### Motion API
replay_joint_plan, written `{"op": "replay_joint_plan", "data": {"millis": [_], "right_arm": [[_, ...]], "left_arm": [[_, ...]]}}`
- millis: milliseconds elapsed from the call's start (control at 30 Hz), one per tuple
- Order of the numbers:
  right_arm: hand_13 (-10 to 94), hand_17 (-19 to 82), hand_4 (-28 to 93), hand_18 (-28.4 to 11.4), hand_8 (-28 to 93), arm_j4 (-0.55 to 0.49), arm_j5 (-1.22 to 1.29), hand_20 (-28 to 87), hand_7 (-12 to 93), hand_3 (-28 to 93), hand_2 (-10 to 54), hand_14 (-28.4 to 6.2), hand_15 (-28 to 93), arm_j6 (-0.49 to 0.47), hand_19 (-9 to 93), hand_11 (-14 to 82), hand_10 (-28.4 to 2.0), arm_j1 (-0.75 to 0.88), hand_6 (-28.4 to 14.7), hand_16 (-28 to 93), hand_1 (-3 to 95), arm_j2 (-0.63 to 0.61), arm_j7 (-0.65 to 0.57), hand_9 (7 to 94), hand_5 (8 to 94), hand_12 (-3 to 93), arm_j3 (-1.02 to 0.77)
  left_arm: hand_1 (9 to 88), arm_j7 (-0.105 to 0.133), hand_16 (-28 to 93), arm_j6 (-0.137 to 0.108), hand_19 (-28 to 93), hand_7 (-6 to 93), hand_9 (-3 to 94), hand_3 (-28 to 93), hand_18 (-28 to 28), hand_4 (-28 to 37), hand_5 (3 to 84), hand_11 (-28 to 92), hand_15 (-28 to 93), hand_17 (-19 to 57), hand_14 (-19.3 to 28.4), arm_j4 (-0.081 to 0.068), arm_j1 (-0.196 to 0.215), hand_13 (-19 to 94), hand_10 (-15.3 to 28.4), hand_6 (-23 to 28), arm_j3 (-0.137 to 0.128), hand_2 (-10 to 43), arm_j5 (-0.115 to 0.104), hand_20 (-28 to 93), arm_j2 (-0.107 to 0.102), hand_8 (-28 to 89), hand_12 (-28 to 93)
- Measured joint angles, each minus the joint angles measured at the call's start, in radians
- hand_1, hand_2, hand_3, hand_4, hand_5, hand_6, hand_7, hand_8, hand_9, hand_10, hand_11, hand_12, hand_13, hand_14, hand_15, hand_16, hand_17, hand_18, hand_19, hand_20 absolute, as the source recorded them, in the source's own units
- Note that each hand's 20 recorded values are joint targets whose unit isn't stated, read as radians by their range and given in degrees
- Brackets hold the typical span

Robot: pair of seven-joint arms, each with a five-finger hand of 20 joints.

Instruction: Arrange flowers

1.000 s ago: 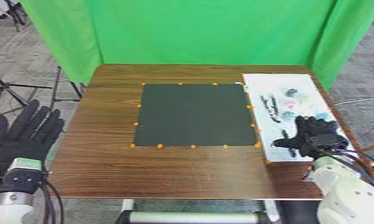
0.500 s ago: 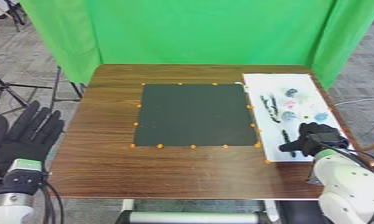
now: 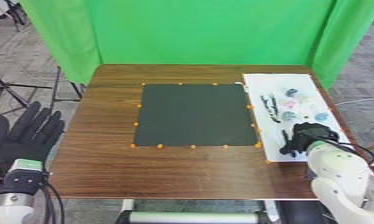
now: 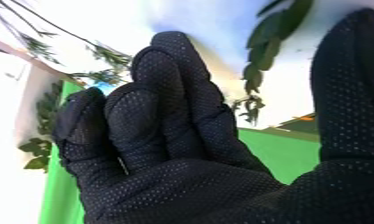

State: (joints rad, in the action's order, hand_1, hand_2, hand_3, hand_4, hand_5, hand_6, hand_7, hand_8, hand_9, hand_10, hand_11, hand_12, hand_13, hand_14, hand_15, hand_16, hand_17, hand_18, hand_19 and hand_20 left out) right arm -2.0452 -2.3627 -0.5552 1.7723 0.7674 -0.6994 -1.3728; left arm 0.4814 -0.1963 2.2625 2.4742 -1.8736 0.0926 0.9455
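Looks like a robotics lab

Reads as a lab or test room. Has white robot arms (image 3: pixel 339 167) coming in at both sides of a brown wooden table (image 3: pixel 166 172), with black wires (image 3: pixel 52 197) near the left one. Includes green cloth (image 3: pixel 206 40) hung behind the table, plus black stand legs (image 3: pixel 4 84) on grey carpet (image 3: pixel 350 82) at left. Also shows a dark rectangular sheet (image 3: pixel 195 115) on the tabletop, with orange dots (image 3: pixel 193 146) around its edge. Fits a set-up test station.
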Motion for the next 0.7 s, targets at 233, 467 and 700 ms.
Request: {"op": "replay_joint_plan", "data": {"millis": [233,467,700], "right_arm": [[63,37,-26,-26.0,13,0.01,0.048,47,39,70,-9.0,-16.7,73,-0.036,89,45.7,-13.6,-0.051,-2.4,48,49.9,0.006,0.013,72.9,71.1,50.8,0.026],[65,38,-24,-25.5,19,0.009,0.093,46,42,74,-5.9,-15.8,72,-0.046,90,41.7,-12.5,-0.058,-2.0,46,50.2,0.016,0.027,75.0,71.7,53.3,0.019],[66,39,-12,-25.2,21,0.004,0.059,45,53,79,-5.0,-15.3,74,0.073,92,46.7,-12.5,0.012,-3.0,47,44.1,0.016,0.071,74.7,68.3,53.7,-0.01]], "left_arm": [[29.2,0.0,-9,0.0,27,16.8,32.4,70,7.9,-28.3,37.1,19,33,-0.4,14.5,0.0,-0.001,23,14.8,6.7,0.003,2.3,-0.001,6,0.002,-9,12],[29.1,0.001,-9,0.0,27,16.7,32.5,71,8.0,-28.3,37.2,19,33,-0.4,14.4,0.0,-0.001,23,14.9,6.7,0.006,2.3,-0.015,6,0.001,-9,12],[29.8,0.001,-9,0.0,27,17.2,32.6,73,8.1,-26.4,37.4,19,33,-0.5,14.4,0.0,-0.001,23,14.9,6.7,0.005,3.6,-0.018,6,0.001,-9,12]]}}
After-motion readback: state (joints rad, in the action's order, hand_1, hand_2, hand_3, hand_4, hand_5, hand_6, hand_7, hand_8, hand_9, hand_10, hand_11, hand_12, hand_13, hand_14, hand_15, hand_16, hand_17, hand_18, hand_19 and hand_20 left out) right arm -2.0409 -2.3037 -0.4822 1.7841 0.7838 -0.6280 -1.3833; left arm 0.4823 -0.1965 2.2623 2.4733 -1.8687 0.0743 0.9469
